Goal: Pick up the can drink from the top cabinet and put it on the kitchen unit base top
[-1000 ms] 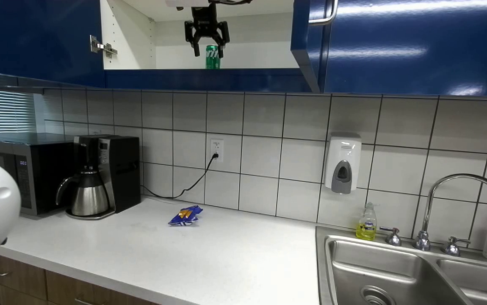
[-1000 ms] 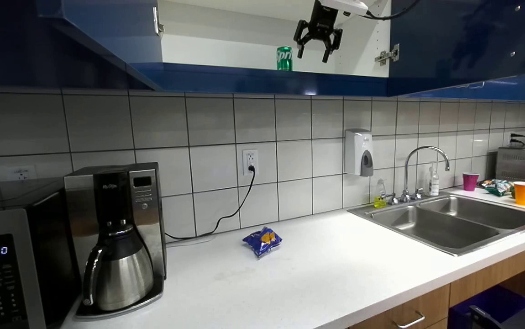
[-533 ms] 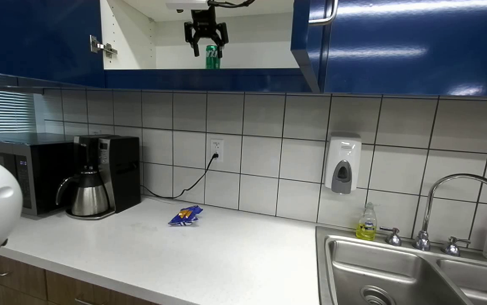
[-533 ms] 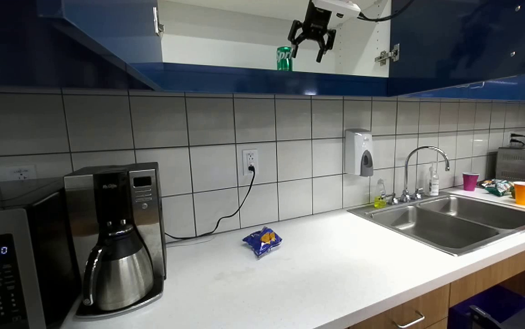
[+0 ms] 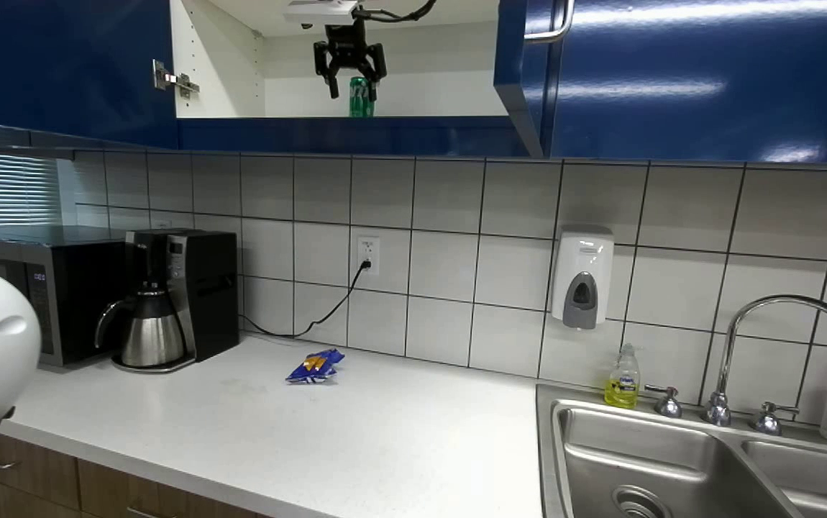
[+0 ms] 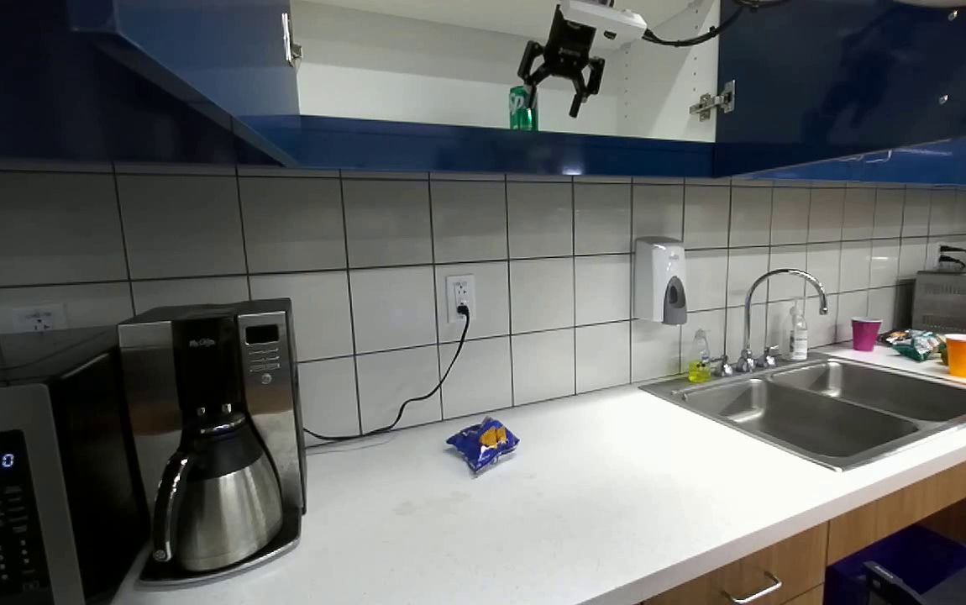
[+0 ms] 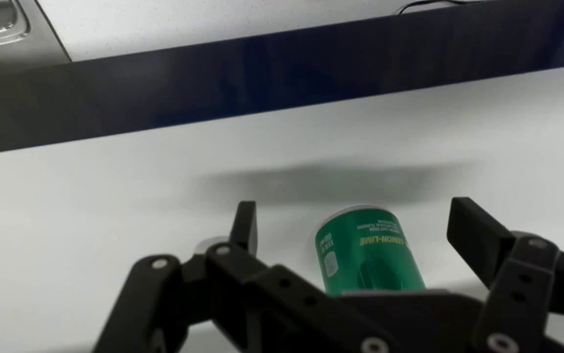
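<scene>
Wrist view shows the lemon-lime soda can (image 7: pixel 370 250): glossy green sides, a thin pale rim at one end, "LEMON-LIME" in yellow reading upside down, finer pale print near it and a white patch to one side. The fingers (image 7: pixel 478 240) are wide apart, one on each side of the can in this view, with bare space between them and it; how they stand to it in depth I cannot tell. In both exterior views the can stands upright inside the dark-blue wall cabinet (image 5: pixel 277 137), before its white back wall, its base hidden behind the front edge and one finger overlapping it. In an exterior view the can (image 6: pixel 522 120) shows the white letters "Sp". Well below runs the white countertop (image 5: pixel 385 432), bearing a blue snack packet (image 5: pixel 315 365) with a yellow patch and a coffee maker (image 5: pixel 201 295), with a steel sink (image 5: pixel 549 446) set into it.
</scene>
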